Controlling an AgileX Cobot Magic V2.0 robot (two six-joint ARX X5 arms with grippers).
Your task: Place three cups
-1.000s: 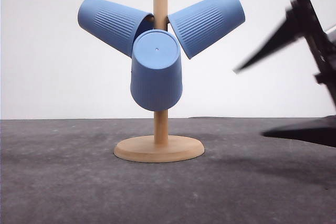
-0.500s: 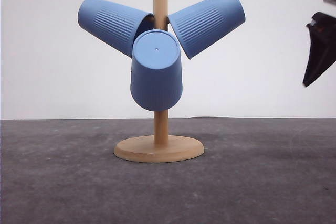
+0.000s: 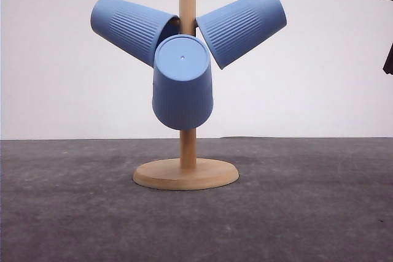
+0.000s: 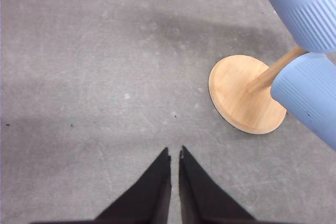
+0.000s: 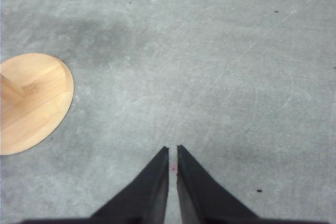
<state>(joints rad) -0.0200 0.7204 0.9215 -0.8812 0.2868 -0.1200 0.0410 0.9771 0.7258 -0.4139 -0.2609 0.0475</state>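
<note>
All three light-blue ribbed tapered cups sit on the pegs of a pale wooden cup tree [image 3: 188, 4]. The left cup [image 3: 131, 27] slants up and to the left. The right cup [image 3: 242, 24] slants up and to the right. The near cup [image 3: 182, 84] points toward the camera, its flat round base showing. Nothing blue lies on the grey worktop [image 3: 307, 213].

Judgement: placing looks complete; what remains, if anything, is parking the arms.

Left claw [image 4: 175, 154]: tips pressed almost together, nothing between them, hovering over bare worktop near the stand's round wooden base [image 4: 244, 95], apart from it. Right claw [image 5: 172, 149]: likewise closed to a thin slit and empty, above open worktop, with the base disc at that view's edge.

Front view: a dark arm part [image 3: 387, 23] sits at the far right edge, well apart from the tree.

Obstructions: none seen. The cups overhang the base, so a claw rising close to the post could knock one.
</note>
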